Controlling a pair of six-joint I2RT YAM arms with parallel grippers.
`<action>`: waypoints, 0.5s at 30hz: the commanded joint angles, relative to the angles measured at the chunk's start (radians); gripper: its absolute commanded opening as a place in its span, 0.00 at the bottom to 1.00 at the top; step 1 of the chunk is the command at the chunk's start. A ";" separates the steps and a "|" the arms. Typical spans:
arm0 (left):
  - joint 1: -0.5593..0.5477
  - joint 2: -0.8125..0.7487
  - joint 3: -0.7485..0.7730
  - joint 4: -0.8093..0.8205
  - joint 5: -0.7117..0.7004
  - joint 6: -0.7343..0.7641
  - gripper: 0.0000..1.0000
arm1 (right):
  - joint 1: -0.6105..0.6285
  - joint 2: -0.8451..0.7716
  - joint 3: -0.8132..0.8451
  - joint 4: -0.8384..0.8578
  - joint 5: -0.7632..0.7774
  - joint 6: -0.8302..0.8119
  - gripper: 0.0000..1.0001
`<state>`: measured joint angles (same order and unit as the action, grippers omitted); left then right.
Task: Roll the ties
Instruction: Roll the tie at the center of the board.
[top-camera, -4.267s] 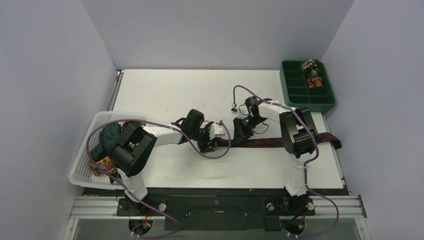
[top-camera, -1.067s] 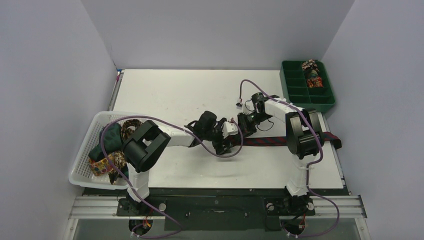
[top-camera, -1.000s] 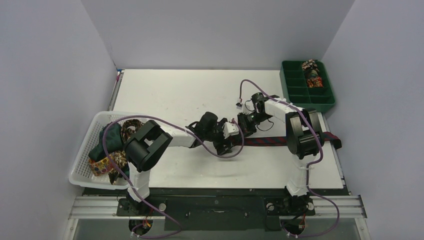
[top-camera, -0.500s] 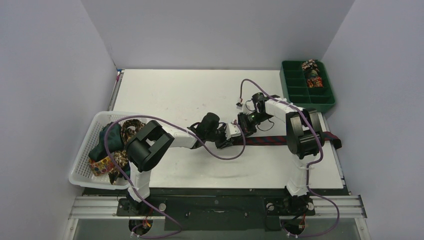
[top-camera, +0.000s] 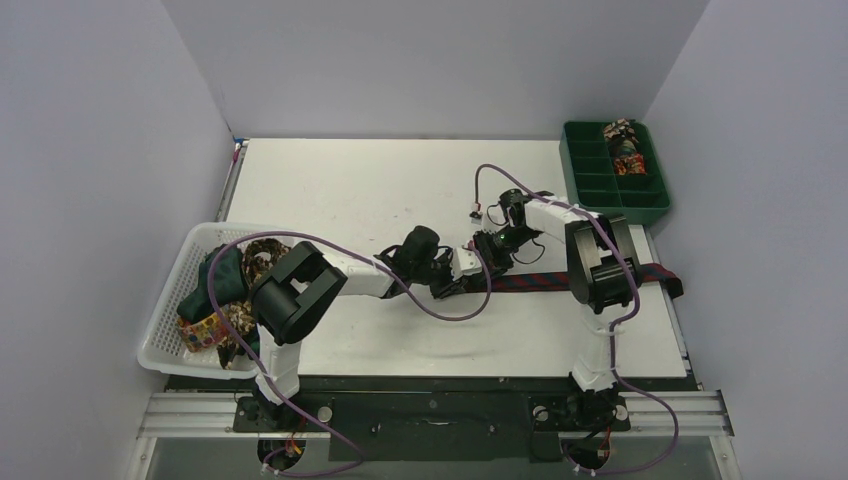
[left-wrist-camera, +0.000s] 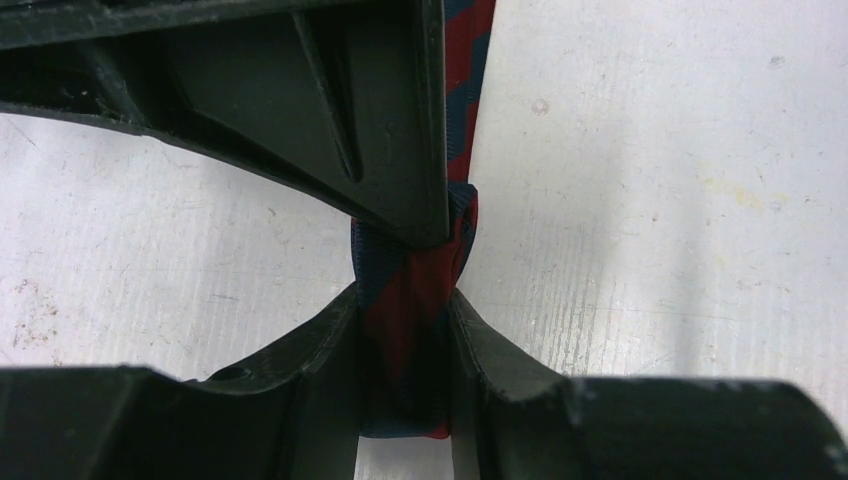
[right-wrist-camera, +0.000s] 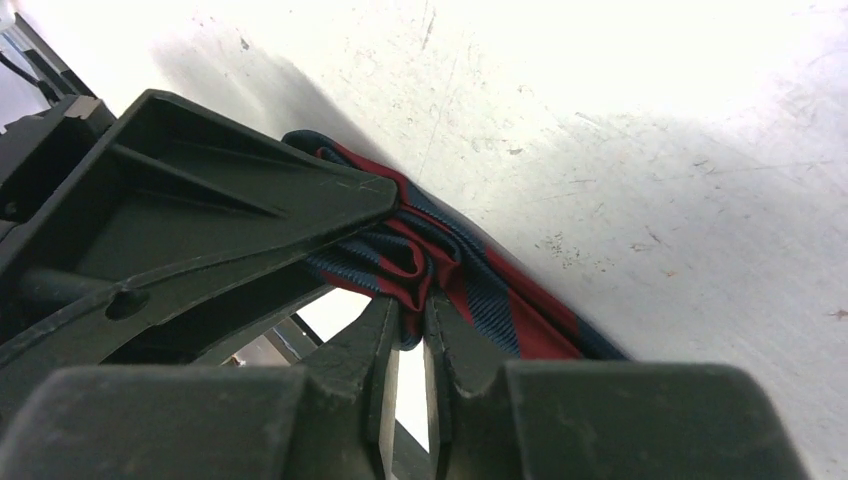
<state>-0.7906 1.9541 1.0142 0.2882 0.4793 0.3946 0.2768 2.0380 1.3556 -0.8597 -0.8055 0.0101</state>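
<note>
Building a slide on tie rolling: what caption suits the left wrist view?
Left gripper pinches the bunched end of the navy-and-red striped tie on the white table.

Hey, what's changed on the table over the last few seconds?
The left gripper moved right along the striped tie, up to the right gripper, and closed on its folded end. The right gripper kept its pinch; the basket and tray stayed put.

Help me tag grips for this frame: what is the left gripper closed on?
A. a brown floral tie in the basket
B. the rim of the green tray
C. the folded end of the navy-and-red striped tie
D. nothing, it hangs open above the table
C: the left wrist view shows the left gripper with a finger pressed against each side of the folded end of the navy-and-red striped tie.
</note>
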 joint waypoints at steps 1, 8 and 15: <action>0.004 -0.024 -0.015 -0.105 -0.011 -0.019 0.09 | -0.004 0.029 0.022 -0.001 0.163 -0.048 0.04; 0.004 -0.021 -0.009 -0.145 0.005 0.002 0.07 | -0.022 0.016 0.019 0.001 0.168 -0.047 0.00; 0.004 -0.020 -0.005 -0.166 0.007 0.005 0.07 | -0.031 0.027 0.032 -0.004 0.135 -0.052 0.01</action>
<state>-0.7906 1.9526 1.0142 0.2790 0.4797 0.4004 0.2718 2.0434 1.3636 -0.8742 -0.7868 0.0040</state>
